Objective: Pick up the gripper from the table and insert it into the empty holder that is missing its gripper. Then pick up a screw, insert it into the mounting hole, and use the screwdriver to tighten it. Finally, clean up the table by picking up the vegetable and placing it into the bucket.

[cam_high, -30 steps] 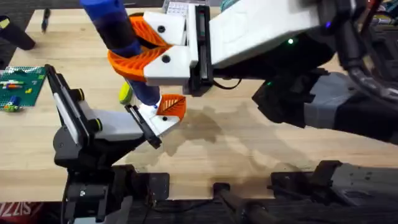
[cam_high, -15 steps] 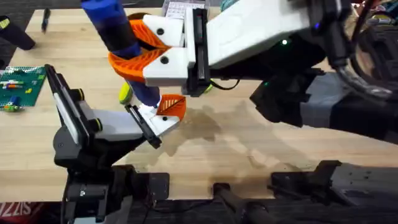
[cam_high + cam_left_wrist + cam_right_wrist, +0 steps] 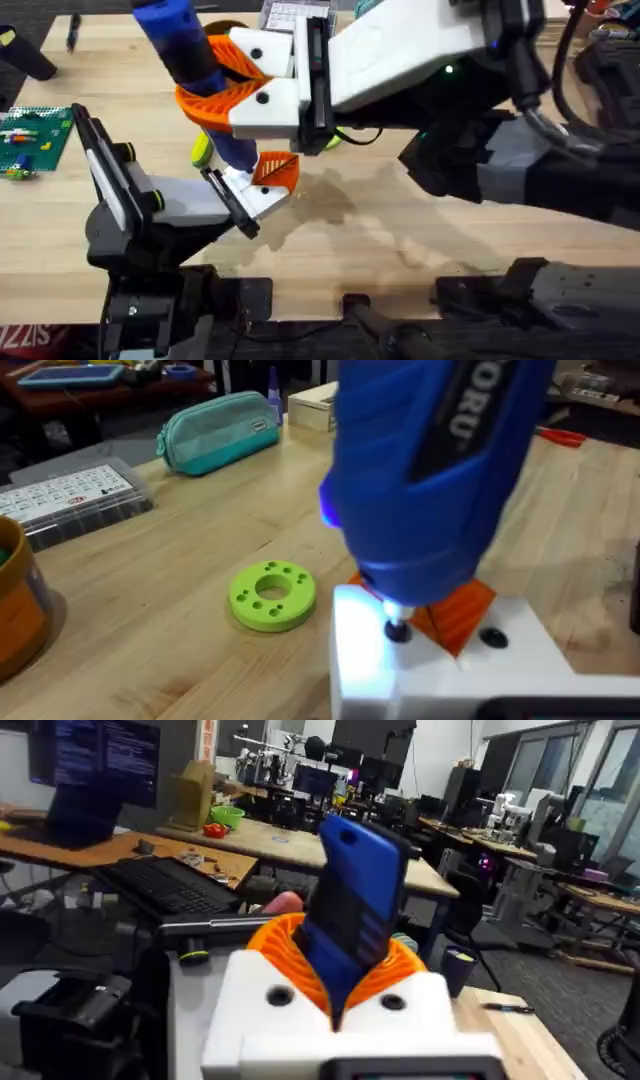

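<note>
Screwdriving stage, judging by the layout: the small orange wedge-shaped gripper finger (image 3: pixel 275 168) already sits on the white angular plastic holder (image 3: pixel 250 195) at centre-left of the overhead view, so insertion looks done. Right gripper (image 3: pixel 215 75), orange ribbed pads clenched around the bright blue pen-shaped electric screwdriver (image 3: pixel 190 70), holds it upright in the upper left. In the left wrist view the screwdriver's silvery tip (image 3: pixel 396 630) meets the holder's hole; the screw itself is too small to tell. Left gripper's state: cannot tell. Left to do: finish tightening, then the yellow-green toy vegetable (image 3: pixel 201 150), peeking out beside the screwdriver, goes into the round orange bucket (image 3: pixel 18 615) at that view's left edge.
</note>
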